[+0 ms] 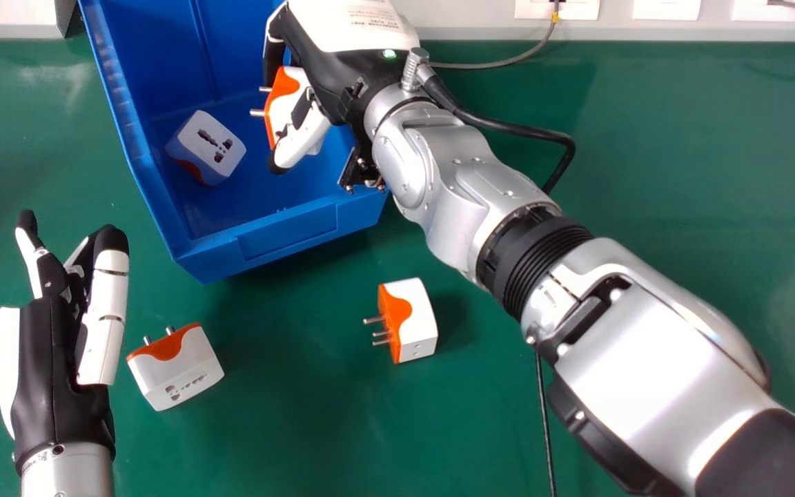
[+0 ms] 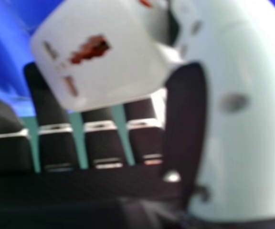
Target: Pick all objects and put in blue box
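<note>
My right hand (image 1: 334, 76) is over the right part of the blue box (image 1: 287, 238) in the head view, its fingers and thumb closed round a white and orange adapter (image 1: 291, 103). In the right hand view that adapter (image 2: 99, 52) lies between the fingers and the thumb (image 2: 242, 109) of my right hand (image 2: 56, 145). Inside the box rests another adapter (image 1: 211, 146), tilted. On the table, one adapter (image 1: 178, 369) lies just right of my left hand (image 1: 59, 359), whose fingers are extended and empty. A further adapter (image 1: 409, 321) stands below the box, prongs facing left.
The green table (image 1: 287, 428) lies under everything. My silver right forearm (image 1: 453, 186) crosses from the lower right to the box. White sockets (image 1: 666, 8) and a grey cable (image 1: 501, 63) run along the back edge. A thin black cable (image 1: 546, 428) lies near the right forearm.
</note>
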Controlling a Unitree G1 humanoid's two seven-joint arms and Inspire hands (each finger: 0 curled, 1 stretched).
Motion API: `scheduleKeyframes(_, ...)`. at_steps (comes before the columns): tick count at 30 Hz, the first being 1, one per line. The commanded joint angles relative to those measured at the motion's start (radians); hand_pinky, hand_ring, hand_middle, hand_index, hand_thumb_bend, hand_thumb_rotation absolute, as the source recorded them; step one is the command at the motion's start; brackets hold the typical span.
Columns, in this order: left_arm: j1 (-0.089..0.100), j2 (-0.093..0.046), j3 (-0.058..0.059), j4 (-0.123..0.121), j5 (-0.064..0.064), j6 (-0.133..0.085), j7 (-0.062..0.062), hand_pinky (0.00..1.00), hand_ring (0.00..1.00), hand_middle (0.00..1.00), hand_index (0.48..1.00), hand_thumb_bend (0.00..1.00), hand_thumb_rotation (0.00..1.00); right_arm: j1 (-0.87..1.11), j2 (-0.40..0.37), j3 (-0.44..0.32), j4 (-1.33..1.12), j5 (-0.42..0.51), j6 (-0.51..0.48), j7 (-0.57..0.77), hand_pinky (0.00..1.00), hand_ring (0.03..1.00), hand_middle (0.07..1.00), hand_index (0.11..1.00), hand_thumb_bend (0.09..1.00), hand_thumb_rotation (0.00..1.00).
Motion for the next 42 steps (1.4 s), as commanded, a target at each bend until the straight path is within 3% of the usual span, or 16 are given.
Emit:
scheduleKeyframes(1,-0.004,-0.002,-0.002,-0.027,0.009,-0.006,0.006,0.83,0.9,0.87,0.891,0.49,0.82,-0.055,0.125,0.001,-0.01,0.013,-0.016,-0.015,0.23,0.351,0.447,0.532,0.504,0.0)
scheduleKeyframes(12,-0.023,-0.002,-0.018,-0.026,0.029,0.013,0.014,0.82,0.89,0.87,0.891,0.49,0.82,-0.018,0.099,0.017,-0.022,0.011,-0.185,-0.047,0.26,0.375,0.459,0.525,0.507,0.0)
scheduleKeyframes(21,-0.048,0.004,-0.016,0.023,0.03,-0.01,0.015,0.83,0.9,0.87,0.893,0.5,0.82,-0.011,0.072,0.094,-0.013,-0.055,-0.212,-0.076,0.3,0.405,0.469,0.509,0.51,0.0)
scheduleKeyframes(25,-0.056,0.003,-0.016,0.032,0.034,-0.011,0.018,0.83,0.9,0.87,0.894,0.51,0.82,-0.009,0.067,0.113,-0.013,-0.066,-0.199,-0.058,0.33,0.424,0.476,0.503,0.51,0.01)
scheduleKeyframes(27,-0.057,0.003,-0.017,0.031,0.035,-0.011,0.019,0.83,0.9,0.87,0.893,0.52,0.82,-0.006,0.065,0.112,-0.015,-0.06,-0.199,-0.054,0.48,0.59,0.637,0.644,0.518,0.23)
scheduleKeyframes(29,-0.058,0.003,-0.018,0.028,0.035,-0.008,0.019,0.83,0.9,0.87,0.892,0.53,0.82,-0.003,0.065,0.107,-0.015,-0.051,-0.196,-0.047,0.6,0.718,0.764,0.76,0.522,0.38)
scheduleKeyframes(39,-0.064,0.008,-0.014,0.034,0.023,-0.008,0.012,0.84,0.9,0.87,0.892,0.53,0.83,0.006,0.066,0.097,-0.017,-0.036,-0.176,-0.053,0.8,0.906,0.923,0.921,0.531,0.56)
scheduleKeyframes(42,-0.065,0.009,-0.016,0.032,0.025,-0.007,0.01,0.84,0.91,0.87,0.892,0.53,0.83,0.009,0.066,0.097,-0.019,-0.036,-0.171,-0.061,0.84,0.94,0.951,0.95,0.53,0.59)
